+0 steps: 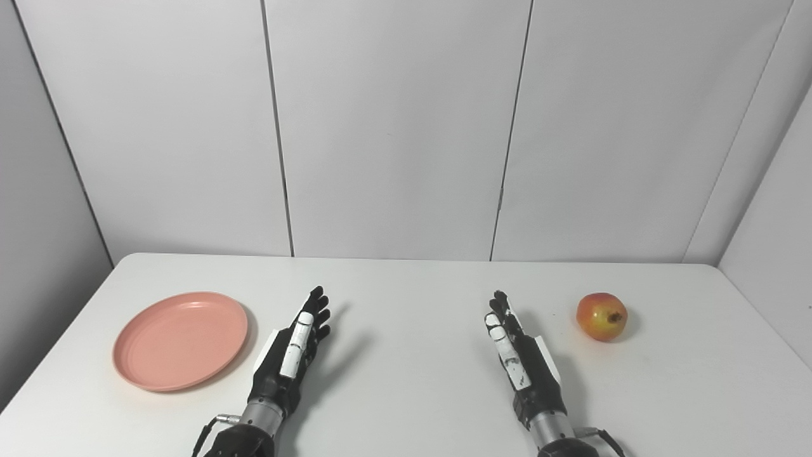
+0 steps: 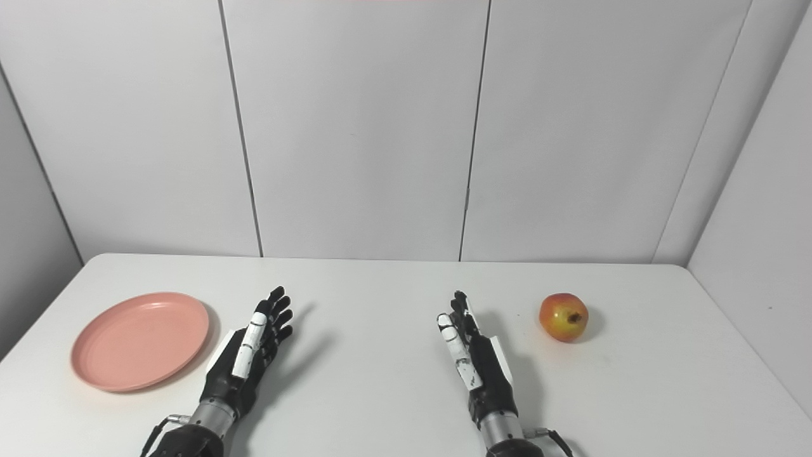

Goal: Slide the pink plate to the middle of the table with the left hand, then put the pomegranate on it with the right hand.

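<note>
A pink plate (image 1: 180, 339) lies flat on the white table (image 1: 406, 304) at the left. A red and yellow pomegranate (image 1: 601, 316) sits on the table at the right. My left hand (image 1: 292, 352) is open and empty, fingers stretched forward, just right of the plate and apart from it. My right hand (image 1: 517, 358) is open and empty, fingers stretched forward, left of the pomegranate with a gap between them. In the right eye view the plate (image 2: 140, 339), the pomegranate (image 2: 563, 317) and both hands (image 2: 250, 352) (image 2: 472, 358) show the same layout.
White wall panels (image 1: 393, 127) stand behind the table's far edge. A side wall (image 1: 774, 241) closes in at the right and another at the left (image 1: 38, 254).
</note>
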